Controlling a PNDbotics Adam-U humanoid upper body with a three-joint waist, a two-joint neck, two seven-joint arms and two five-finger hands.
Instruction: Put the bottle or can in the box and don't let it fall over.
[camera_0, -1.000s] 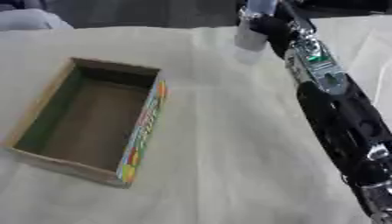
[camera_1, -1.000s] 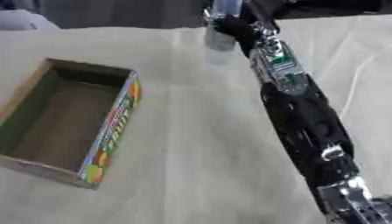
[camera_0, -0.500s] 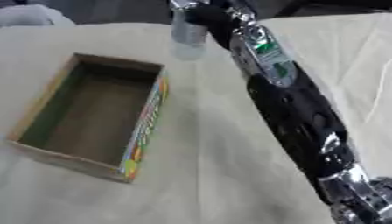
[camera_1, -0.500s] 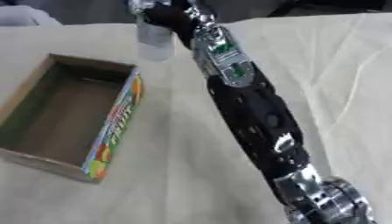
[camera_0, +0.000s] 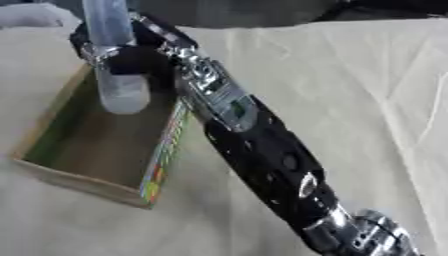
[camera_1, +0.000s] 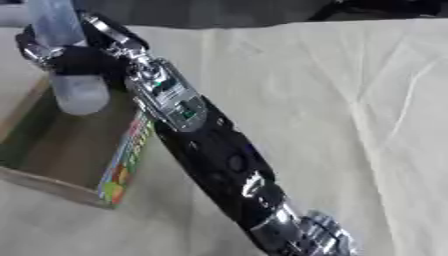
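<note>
At the near right corner the silver joint of the right arm (camera_0: 367, 235) is seen, and from it the black forearm is stretched diagonally up and to the left across the cream cloth (camera_0: 350, 90) by which the table is covered. A green lit panel is carried on the forearm just beside the box's right wall.

To the left of the arm an open cardboard box (camera_0: 162, 165) is laid on the cloth, askew, with its near corner turned toward the camera. Its right outer wall is printed in bright colours, its left inner wall is tinted green, and its brown floor is left bare.

Farther back, above the far end of the box, the right hand (camera_0: 131, 55) is held with its fingers curled round a clear plastic bottle (camera_0: 118, 90). The bottle is kept upright, only slightly tilted, and its rounded base is seen hanging within the box's opening near the far end; the base is not touching the floor. The bottle's upper part is cut off by the top edge of the view, so no cap is shown.

Beyond the cloth a dark background is seen at the far edge
</note>
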